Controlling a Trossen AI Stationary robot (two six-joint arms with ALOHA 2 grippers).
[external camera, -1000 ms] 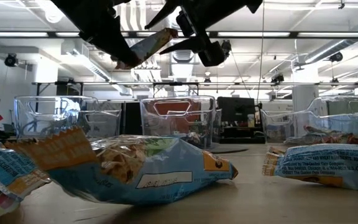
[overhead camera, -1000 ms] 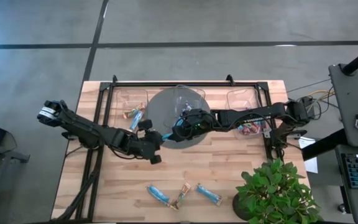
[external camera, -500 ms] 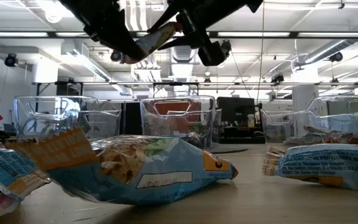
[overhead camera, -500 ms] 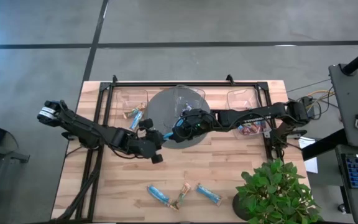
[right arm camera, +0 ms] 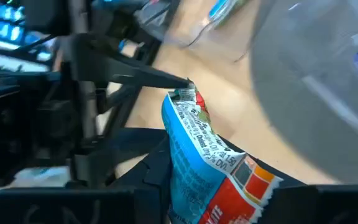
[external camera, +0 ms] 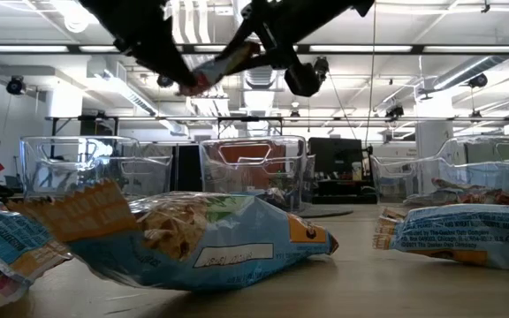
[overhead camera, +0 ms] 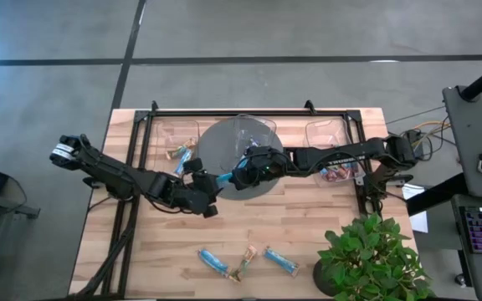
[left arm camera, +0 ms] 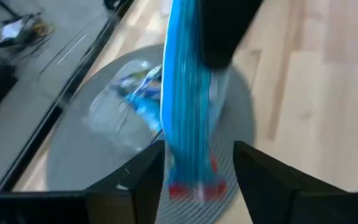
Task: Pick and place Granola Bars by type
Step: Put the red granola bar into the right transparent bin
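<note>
A blue-wrapped granola bar hangs in the air between my two grippers, above the near edge of a grey round mat. My right gripper is shut on the end that faces the table's right. My left gripper is open, and its fingers stand on either side of the bar's other, red-edged end. Three more bars lie near the table's front edge: a blue bar, a tan bar and another blue bar. My left gripper's fingers flank the bar's red-edged end; I cannot tell whether a fingertip still touches it. My right gripper pinches the bar's end with the orange patch between its two fingers. It comes from the table's right, slanting down. The bar sticks out beyond the fingers toward my left gripper, lifted clear of the table.
Three clear bins stand along the far edge: a left bin holding bars, a middle bin on the mat and a right bin holding bars. A potted plant stands at the near right corner.
My right gripper has shut on the bar's end that faces it. My left gripper has opened and let go of the other end. Both arms have stayed where they were, and the bar stays in the air between them.
</note>
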